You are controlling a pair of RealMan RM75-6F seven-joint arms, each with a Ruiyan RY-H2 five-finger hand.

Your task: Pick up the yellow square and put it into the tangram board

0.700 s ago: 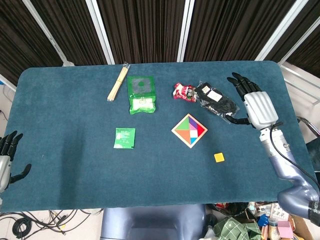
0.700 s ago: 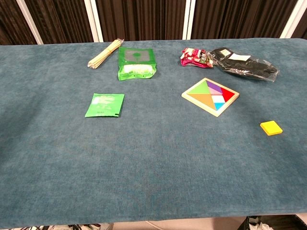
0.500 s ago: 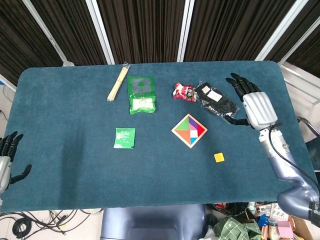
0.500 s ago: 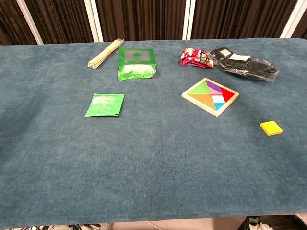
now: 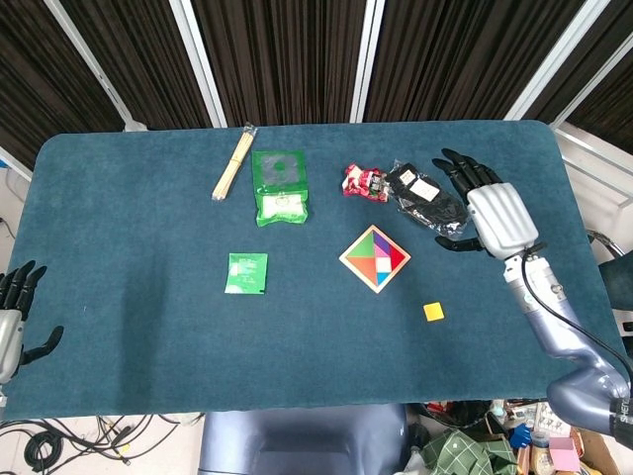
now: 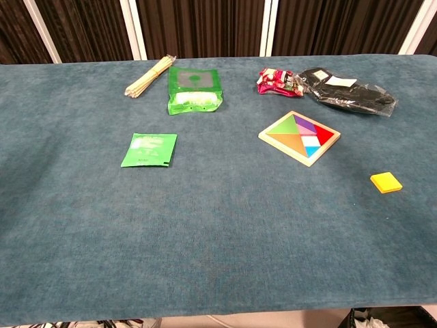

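Fingers spread on your right hand, hovering empty over the black packet at the worktop's two o'clock. Your yellow square lies flat on the blue cloth, near the tangram board at its five o'clock, not touching it. The board sits cornerwise, coloured pieces inside. Your left hand waits at the eight o'clock edge, fingers apart, holding nothing. Up at eleven o'clock, chopsticks beside a green pouch; a smaller green sachet sits below them.
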